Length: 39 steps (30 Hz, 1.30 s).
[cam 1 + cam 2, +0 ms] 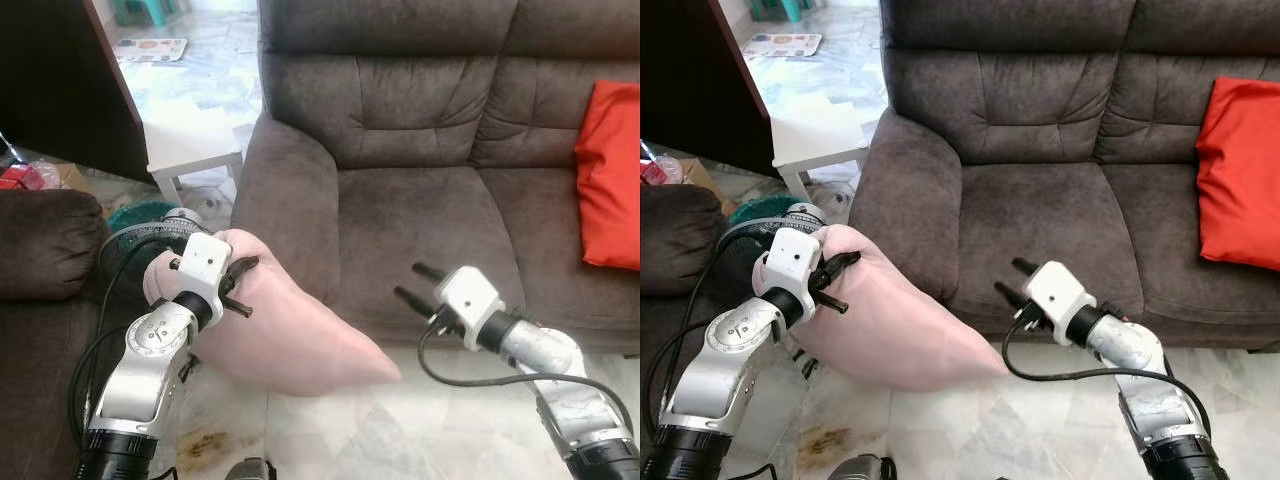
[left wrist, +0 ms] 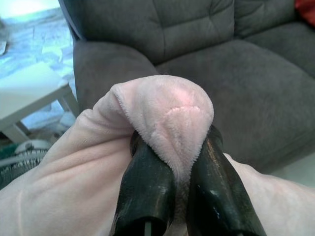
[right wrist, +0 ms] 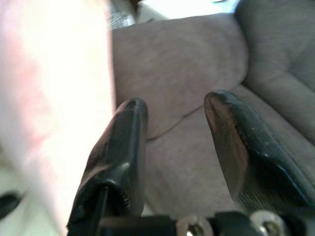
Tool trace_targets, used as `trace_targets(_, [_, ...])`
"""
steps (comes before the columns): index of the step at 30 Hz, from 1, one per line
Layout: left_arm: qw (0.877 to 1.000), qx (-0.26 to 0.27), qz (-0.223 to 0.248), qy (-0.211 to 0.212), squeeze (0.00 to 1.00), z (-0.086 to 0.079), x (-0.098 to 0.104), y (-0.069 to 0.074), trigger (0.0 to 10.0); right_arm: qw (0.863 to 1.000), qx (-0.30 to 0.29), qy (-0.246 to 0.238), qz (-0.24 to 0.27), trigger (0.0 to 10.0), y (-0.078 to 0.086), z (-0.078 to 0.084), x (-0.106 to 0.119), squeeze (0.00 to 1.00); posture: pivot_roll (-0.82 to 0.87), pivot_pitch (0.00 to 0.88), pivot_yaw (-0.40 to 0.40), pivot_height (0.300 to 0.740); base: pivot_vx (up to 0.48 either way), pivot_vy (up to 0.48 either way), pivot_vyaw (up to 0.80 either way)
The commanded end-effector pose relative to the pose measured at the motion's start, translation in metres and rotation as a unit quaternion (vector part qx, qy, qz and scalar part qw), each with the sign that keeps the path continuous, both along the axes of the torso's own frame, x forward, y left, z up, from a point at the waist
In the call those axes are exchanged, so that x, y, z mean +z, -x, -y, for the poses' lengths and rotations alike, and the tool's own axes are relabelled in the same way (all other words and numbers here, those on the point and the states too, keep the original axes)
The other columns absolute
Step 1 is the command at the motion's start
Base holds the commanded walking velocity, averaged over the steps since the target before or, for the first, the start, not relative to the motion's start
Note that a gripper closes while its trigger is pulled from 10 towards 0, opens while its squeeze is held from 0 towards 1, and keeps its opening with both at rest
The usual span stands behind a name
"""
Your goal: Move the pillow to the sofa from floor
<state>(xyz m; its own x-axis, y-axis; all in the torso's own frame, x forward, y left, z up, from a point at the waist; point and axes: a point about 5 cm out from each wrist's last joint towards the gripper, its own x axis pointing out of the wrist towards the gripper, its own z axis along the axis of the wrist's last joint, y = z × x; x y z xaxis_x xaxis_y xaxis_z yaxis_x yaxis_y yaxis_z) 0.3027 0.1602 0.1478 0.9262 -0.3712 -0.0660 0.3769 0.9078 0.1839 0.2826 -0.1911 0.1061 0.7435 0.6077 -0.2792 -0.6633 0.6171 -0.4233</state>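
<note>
Your left gripper [image 1: 238, 288] is clamped on a corner of the pink pillow [image 1: 290, 335] so it hangs off the floor near the sofa's [image 1: 420, 220] front edge, while your right gripper [image 1: 418, 283] waits with fingers apart, ready to steady it.

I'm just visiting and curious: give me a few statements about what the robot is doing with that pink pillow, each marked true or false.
1. The left gripper pinches a corner of the pink pillow. True.
2. The right gripper also grips the pillow. False: it is open, holding nothing, in front of the sofa seat.
3. The pink pillow lies on the seat. False: it hangs beside the sofa's armrest.
4. A red cushion sits on the sofa. True.
</note>
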Motion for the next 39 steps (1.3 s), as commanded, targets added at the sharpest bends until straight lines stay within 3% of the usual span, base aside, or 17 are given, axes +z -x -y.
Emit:
trace_targets(1, [0.997, -0.023, 0.069, 0.012, 0.00, 0.007, 0.035, -0.004, 10.0, 0.998, 0.019, 0.035, -0.038, 10.0, 0.007, 0.003, -0.013, 0.00, 0.13, 0.007, -0.031, 0.740, 0.000, 0.000, 0.00])
trace_targets(4, [0.997, -0.027, 0.075, 0.020, 0.00, 0.010, 0.043, -0.008, 10.0, 0.992, 0.047, 0.088, -0.081, 10.0, 0.016, 0.005, -0.033, 0.00, 0.14, 0.008, -0.041, 0.740, 0.000, 0.000, 0.00])
trace_targets(7, [0.996, -0.028, 0.078, 0.023, 0.00, 0.011, 0.047, -0.010, 10.0, 0.990, 0.045, 0.103, -0.088, 10.0, 0.018, 0.006, -0.039, 0.00, 0.14, 0.009, -0.048, 0.740, 0.000, 0.000, 0.00])
trace_targets(15, [0.995, -0.045, 0.082, 0.035, 0.00, 0.020, 0.054, -0.014, 10.0, 0.995, 0.010, 0.085, -0.058, 10.0, 0.007, 0.006, -0.036, 0.00, 0.14, 0.006, -0.058, 0.740, 0.000, 0.000, 0.00])
trace_targets(17, [0.995, -0.043, 0.077, 0.039, 0.00, 0.024, 0.051, -0.016, 10.0, 0.997, -0.028, 0.063, -0.033, 10.0, -0.002, 0.009, -0.028, 0.00, 0.14, 0.004, -0.055, 0.740, 0.000, 0.000, 0.00])
trace_targets(19, [0.996, -0.020, 0.066, 0.051, 0.00, 0.025, 0.044, -0.018, 10.0, 0.996, -0.086, 0.001, -0.002, 10.0, -0.014, 0.012, -0.016, 0.00, 0.13, 0.003, -0.050, 0.740, 0.000, 0.000, 0.00])
trace_targets(20, [0.997, 0.001, 0.058, 0.056, 0.00, 0.026, 0.037, -0.019, 10.0, 0.989, -0.127, -0.073, 0.014, 10.0, -0.019, 0.012, -0.007, 0.00, 0.13, 0.005, -0.048, 0.740, 0.000, 0.000, 0.00])
trace_targets(21, [0.997, 0.001, 0.058, 0.056, 0.00, 0.026, 0.037, -0.019, 10.0, 0.989, -0.127, -0.073, 0.014, 10.0, -0.019, 0.012, -0.007, 0.00, 0.13, 0.005, -0.048, 0.740, 0.000, 0.000, 0.00])
trace_targets(25, [0.994, 0.044, 0.059, 0.083, 0.00, 0.031, 0.031, -0.017, 10.0, 0.970, -0.162, -0.181, 0.022, 10.0, -0.015, 0.003, -0.004, 0.00, 0.13, 0.014, -0.039, 0.740, 0.000, 0.000, 0.00])
trace_targets(30, [0.992, 0.052, 0.055, 0.098, 0.00, 0.038, 0.028, -0.015, 10.0, 0.962, -0.168, -0.214, 0.019, 10.0, -0.009, -0.004, -0.006, 0.00, 0.13, 0.021, -0.030, 0.740, 0.000, 0.000, 0.00])
trace_targets(39, [0.993, 0.011, 0.038, 0.107, 0.00, 0.065, 0.023, -0.007, 10.0, 0.940, -0.211, -0.265, 0.023, 10.0, -0.009, -0.006, -0.005, 0.00, 0.13, 0.033, -0.018, 0.740, 0.000, 0.000, 0.00])
